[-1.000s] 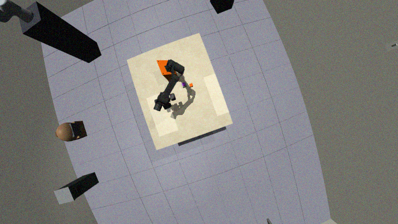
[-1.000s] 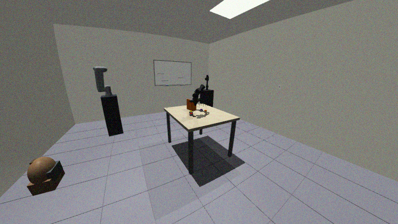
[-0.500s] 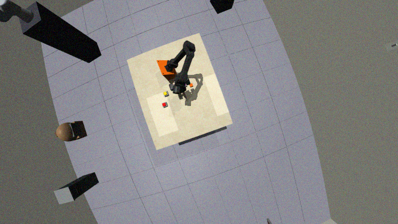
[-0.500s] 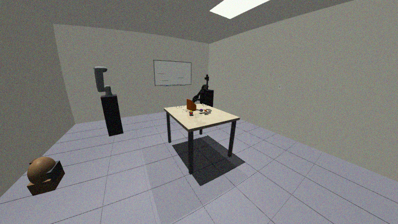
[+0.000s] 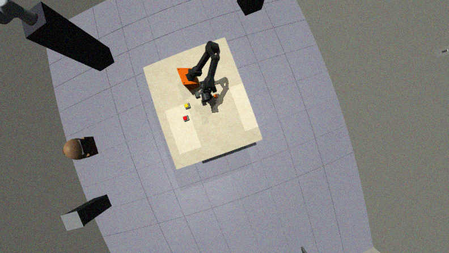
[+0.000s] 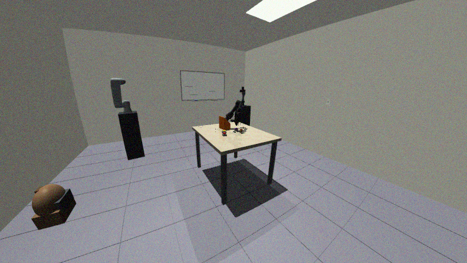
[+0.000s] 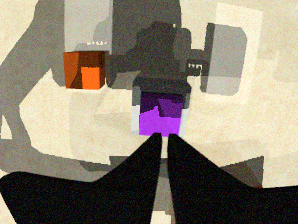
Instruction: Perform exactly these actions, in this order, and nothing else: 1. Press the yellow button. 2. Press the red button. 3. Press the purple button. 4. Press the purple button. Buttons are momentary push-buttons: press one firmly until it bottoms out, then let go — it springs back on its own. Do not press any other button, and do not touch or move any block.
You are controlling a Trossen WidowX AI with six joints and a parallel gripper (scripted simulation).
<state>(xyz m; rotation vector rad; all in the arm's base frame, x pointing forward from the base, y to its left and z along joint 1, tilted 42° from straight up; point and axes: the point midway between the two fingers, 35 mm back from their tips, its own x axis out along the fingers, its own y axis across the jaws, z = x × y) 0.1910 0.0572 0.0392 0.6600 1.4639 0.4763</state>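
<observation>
Beige desk (image 5: 219, 141) carries the buttons. End effector (image 7: 164, 139), fingers pressed together and empty, points at the purple button (image 7: 160, 115), which lies directly ahead of its tips, beside an orange block (image 7: 84, 70).

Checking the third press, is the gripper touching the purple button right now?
Cannot tell. In the wrist view the shut gripper has its tips right at the purple button, but no gap or contact shows plainly.

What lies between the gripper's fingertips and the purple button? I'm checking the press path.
Nothing: in the wrist view the shut gripper has its fingertips right at the purple button's near edge, no object between them.
</observation>
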